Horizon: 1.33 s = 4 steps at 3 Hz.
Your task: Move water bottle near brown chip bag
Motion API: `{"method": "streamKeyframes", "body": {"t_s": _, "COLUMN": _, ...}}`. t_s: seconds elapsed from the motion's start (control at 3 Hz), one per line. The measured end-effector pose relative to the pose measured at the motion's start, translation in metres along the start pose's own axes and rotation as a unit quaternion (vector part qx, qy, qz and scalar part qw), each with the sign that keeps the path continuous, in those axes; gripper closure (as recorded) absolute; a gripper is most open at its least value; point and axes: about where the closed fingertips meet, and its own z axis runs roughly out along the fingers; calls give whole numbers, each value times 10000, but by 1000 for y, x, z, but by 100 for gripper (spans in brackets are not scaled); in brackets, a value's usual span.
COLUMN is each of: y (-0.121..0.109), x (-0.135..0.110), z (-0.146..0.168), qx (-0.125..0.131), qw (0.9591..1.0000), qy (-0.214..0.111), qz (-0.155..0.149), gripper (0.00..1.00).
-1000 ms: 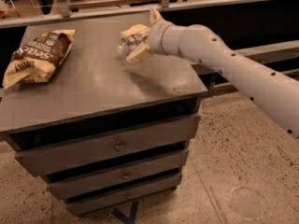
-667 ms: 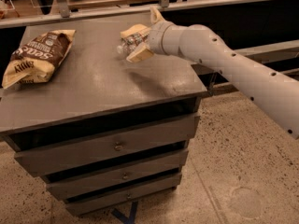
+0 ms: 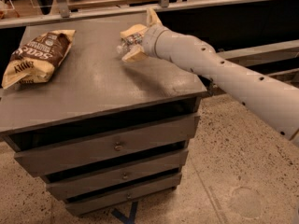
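The one gripper holds its two pale fingers open around the single water bottle, which lies between them above the grey cabinet top, while the one brown chip bag lies well beyond the fingertips.

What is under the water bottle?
Grey cabinet top. The gripper, at its back right, is open around the water bottle; the lower finger hides whether it touches down.
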Motion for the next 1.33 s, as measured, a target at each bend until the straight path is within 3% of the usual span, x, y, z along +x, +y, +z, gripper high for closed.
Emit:
{"method": "streamKeyframes", "body": {"t_s": 0.67, "y": -3, "x": -1, "z": 15, "qx": 563, "qw": 9961, "qy": -110, "qz": -666, "gripper": 0}}
{"method": "streamKeyframes", "body": {"t_s": 1.33, "y": 12, "x": -10, "z": 27, "qx": 581, "qw": 9877, "qy": -419, "qz": -1389, "gripper": 0}}
